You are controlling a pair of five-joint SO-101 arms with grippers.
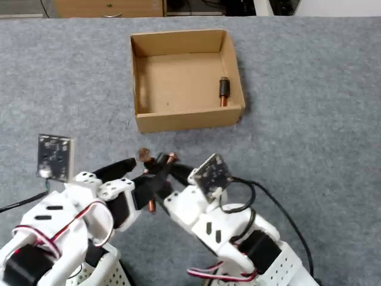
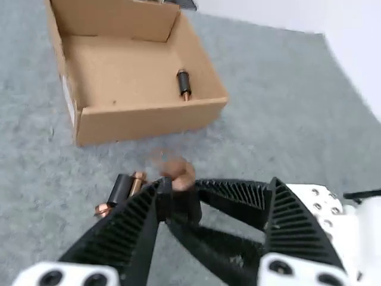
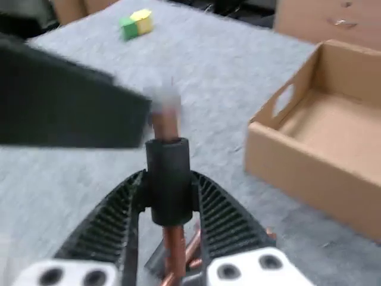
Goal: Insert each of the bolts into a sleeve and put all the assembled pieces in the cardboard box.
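My right gripper (image 3: 169, 182) is shut on a black sleeve (image 3: 169, 179), held upright. A copper bolt (image 3: 164, 122) runs through the sleeve, its head above and its shank below. My left gripper (image 2: 178, 193) meets it tip to tip, its fingers (image 2: 128, 223) open around the bolt just under the copper head (image 2: 178, 171). In the high view both grippers (image 1: 159, 170) join in front of the cardboard box (image 1: 184, 116). One assembled piece (image 1: 224, 91) lies inside the box by its right wall. Another sleeve with a bolt (image 2: 122, 188) lies on the carpet below the grippers.
Grey carpet covers the table. A loose copper end (image 1: 152, 205) shows on the carpet between the two arms. A green and yellow block (image 3: 136, 24) lies far off. Open carpet lies left and right of the box.
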